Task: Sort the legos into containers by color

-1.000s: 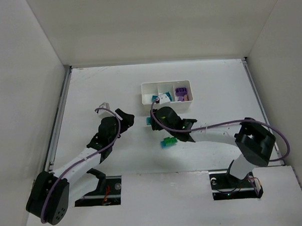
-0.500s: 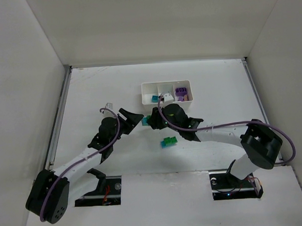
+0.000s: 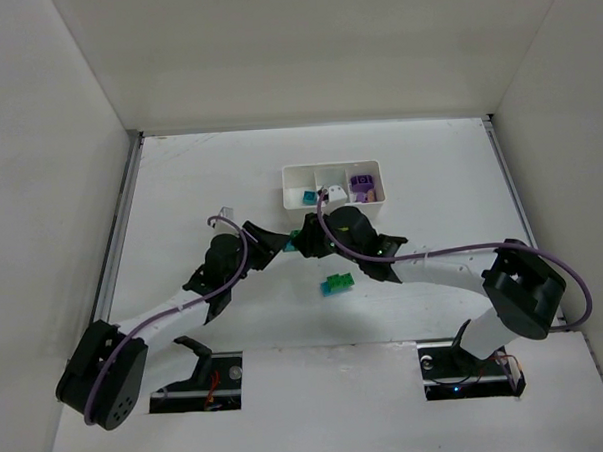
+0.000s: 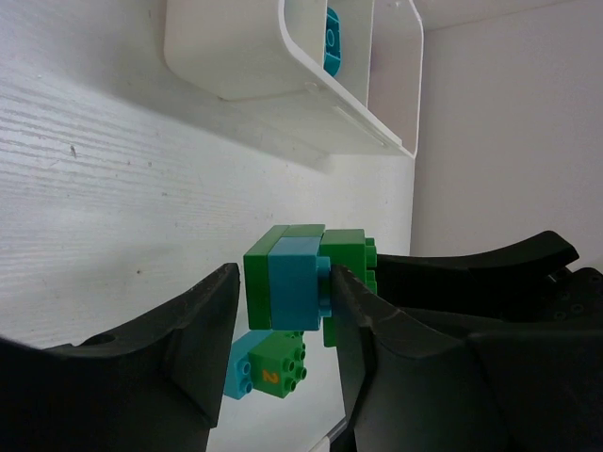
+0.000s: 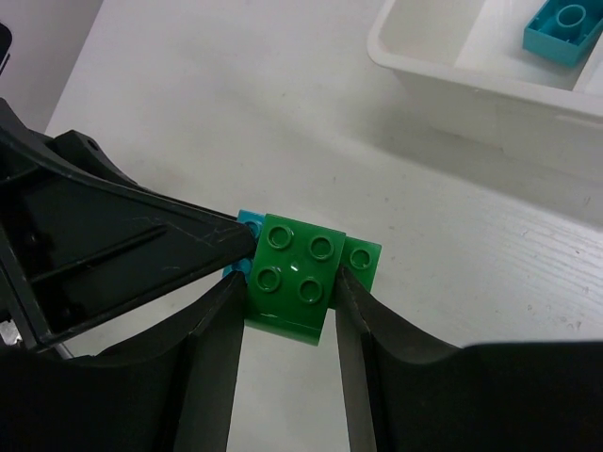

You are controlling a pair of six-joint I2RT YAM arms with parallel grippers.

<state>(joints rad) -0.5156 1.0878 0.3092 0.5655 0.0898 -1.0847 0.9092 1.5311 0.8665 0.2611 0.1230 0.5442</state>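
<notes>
left end effector (image 4: 281, 290) | moved in rightward | jaws narrowed onto teal side of green-teal clump (image 5: 294, 273)

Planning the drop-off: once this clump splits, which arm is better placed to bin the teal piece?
Probably left: the left gripper clamps the teal brick; the right gripper holds the green brick.

Green lego clump (image 5: 294, 270) pinched between right fingers (image 5: 212, 367), white tray (image 5: 471, 92) behind

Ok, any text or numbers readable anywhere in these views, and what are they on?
"2": on the side of the loose green brick lying on the table.
held clump: no markings; any stud lettering is too small to read.
tray: no text visible.
</notes>
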